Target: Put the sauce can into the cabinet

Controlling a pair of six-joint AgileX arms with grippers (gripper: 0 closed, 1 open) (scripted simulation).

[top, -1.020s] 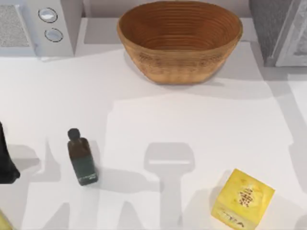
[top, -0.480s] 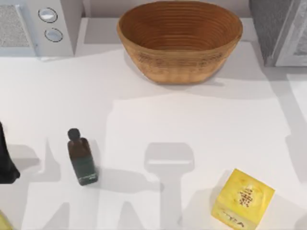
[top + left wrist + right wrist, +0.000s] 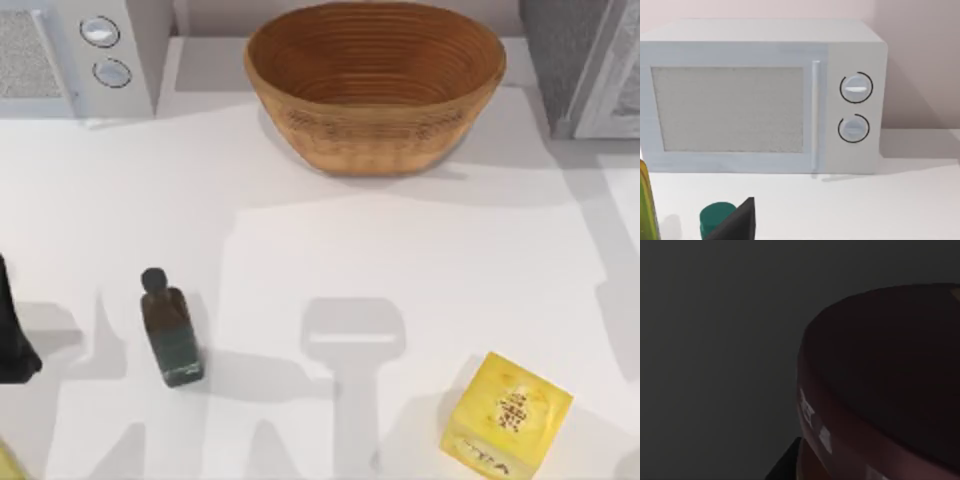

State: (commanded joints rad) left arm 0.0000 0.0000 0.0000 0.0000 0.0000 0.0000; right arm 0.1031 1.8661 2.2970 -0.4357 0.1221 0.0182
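Note:
The right wrist view is dim. The sauce can's dark maroon flat top and rim show very close to the camera against dark grey surroundings. A dark edge shows just under the can. The cabinet, grey speckled with a pale framed door, stands at the table's far right corner in the top view. My left arm is parked at the left edge, and one dark fingertip of it shows in the left wrist view.
A woven basket sits at the back middle and a white microwave with two knobs at the back left. A dark green bottle stands front left, a yellow cube box front right. Beside the left fingertip is a green cap.
The shadow and the pale door edge by the cabinet at the right edge shifted slightly a second ago. The bottle, box, basket and left arm have not moved.

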